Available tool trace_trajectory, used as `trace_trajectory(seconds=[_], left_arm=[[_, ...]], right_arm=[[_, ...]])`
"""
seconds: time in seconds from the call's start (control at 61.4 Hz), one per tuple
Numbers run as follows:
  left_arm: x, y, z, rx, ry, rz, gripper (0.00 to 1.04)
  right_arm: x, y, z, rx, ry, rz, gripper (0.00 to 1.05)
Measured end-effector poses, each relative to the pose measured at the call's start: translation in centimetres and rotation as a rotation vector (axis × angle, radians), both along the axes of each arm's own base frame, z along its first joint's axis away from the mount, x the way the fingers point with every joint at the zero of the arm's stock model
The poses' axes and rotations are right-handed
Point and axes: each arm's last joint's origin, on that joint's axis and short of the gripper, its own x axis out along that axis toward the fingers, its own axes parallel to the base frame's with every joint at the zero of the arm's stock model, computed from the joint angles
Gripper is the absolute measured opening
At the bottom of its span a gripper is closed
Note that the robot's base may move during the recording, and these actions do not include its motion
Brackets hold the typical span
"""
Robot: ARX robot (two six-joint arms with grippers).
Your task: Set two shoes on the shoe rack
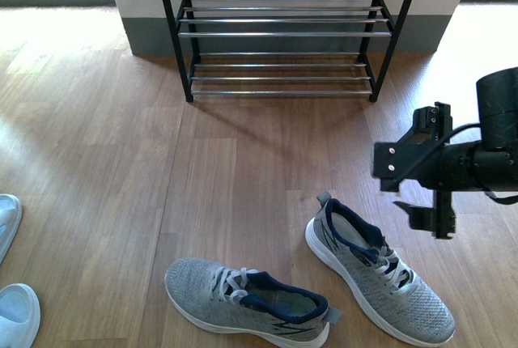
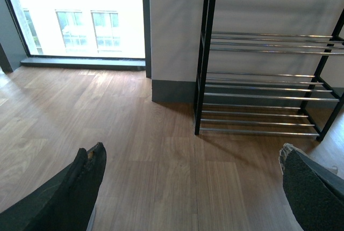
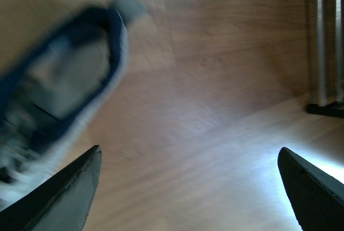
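Two grey knit sneakers with white soles lie on the wood floor: one (image 1: 243, 295) at the front centre, the other (image 1: 380, 271) to its right. The shoe rack (image 1: 283, 32) stands empty against the far wall. My right gripper (image 1: 427, 168) hovers open just above and to the right of the right sneaker. In the right wrist view that sneaker (image 3: 64, 80) is blurred and lies off to one side of the open gripper (image 3: 188, 188), which has only floor between its fingers. My left gripper (image 2: 193, 188) is open over bare floor, facing the rack (image 2: 269, 80).
Two pale slides (image 1: 8, 218) (image 1: 16, 316) lie at the left edge of the floor. A grey-skirted wall (image 1: 146, 8) runs behind the rack, with bright windows (image 2: 80, 11) on either side. A rack foot (image 3: 325, 107) shows in the right wrist view.
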Motion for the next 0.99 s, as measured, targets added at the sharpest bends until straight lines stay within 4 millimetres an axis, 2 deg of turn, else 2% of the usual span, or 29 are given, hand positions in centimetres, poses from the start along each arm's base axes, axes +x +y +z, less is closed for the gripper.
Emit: trace_trajectory(seconds=[0.114, 0.277, 0.375, 0.619, 0.847, 0.994], left_arm=[[0.0, 0.0, 0.0, 0.0, 0.0, 0.0, 0.95], [0.0, 0.0, 0.0, 0.0, 0.0, 0.0, 0.95], [0.0, 0.0, 0.0, 0.0, 0.0, 0.0, 0.95], [0.0, 0.0, 0.0, 0.0, 0.0, 0.0, 0.95], [0.0, 0.0, 0.0, 0.0, 0.0, 0.0, 0.95], [0.0, 0.0, 0.0, 0.0, 0.0, 0.0, 0.95]], right_arm=[[-1.4, 3.1, 0.1, 0.135, 0.164, -0.133, 0.96], [-1.2, 4.8, -1.8, 0.213, 0.242, -0.31, 0.96], [0.5, 4.8, -3.9, 0.223, 0.223, -0.434, 0.96], [2.9, 3.0, -5.8, 0.222, 0.232, -0.572, 0.96], [2.3, 2.7, -4.8, 0.367, 0.342, -0.7, 0.96], [0.5, 3.0, -1.5, 0.531, 0.349, -0.807, 0.96]])
